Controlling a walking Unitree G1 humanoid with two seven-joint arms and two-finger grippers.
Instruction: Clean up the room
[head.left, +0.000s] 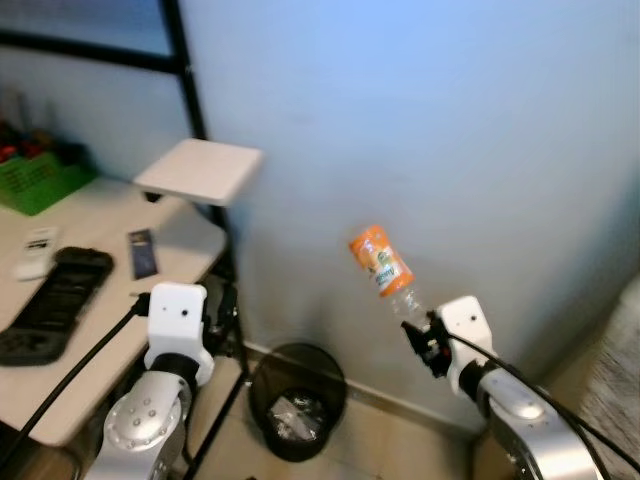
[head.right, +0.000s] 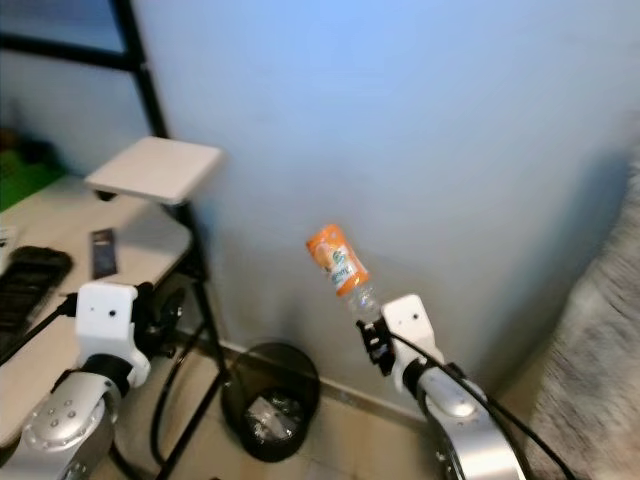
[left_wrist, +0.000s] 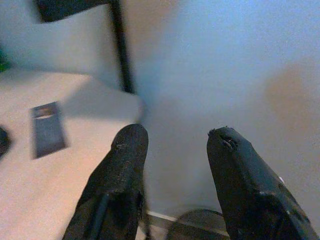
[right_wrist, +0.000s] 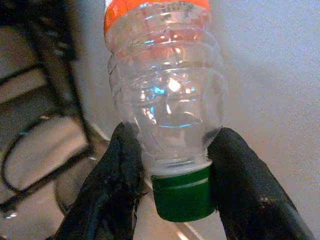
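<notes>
A clear plastic bottle (head.left: 383, 265) with an orange label and a green cap (right_wrist: 181, 192) is held by its neck in my right gripper (head.left: 418, 326), which is shut on it. The bottle tilts up and to the left, in front of the pale blue wall. A round black waste bin (head.left: 296, 400) with some rubbish inside stands on the floor below and to the left of the bottle. My left gripper (left_wrist: 175, 150) is open with nothing between its fingers, raised beside the desk's corner, left of the bin.
A pale desk (head.left: 100, 300) on the left carries a black handheld game console (head.left: 52, 302), a white remote (head.left: 36, 252), a dark card (head.left: 142, 252) and a green basket (head.left: 38, 180). A white square shelf (head.left: 200, 170) sits on a black post (head.left: 190, 70). Grey fabric (head.right: 600, 350) shows at far right.
</notes>
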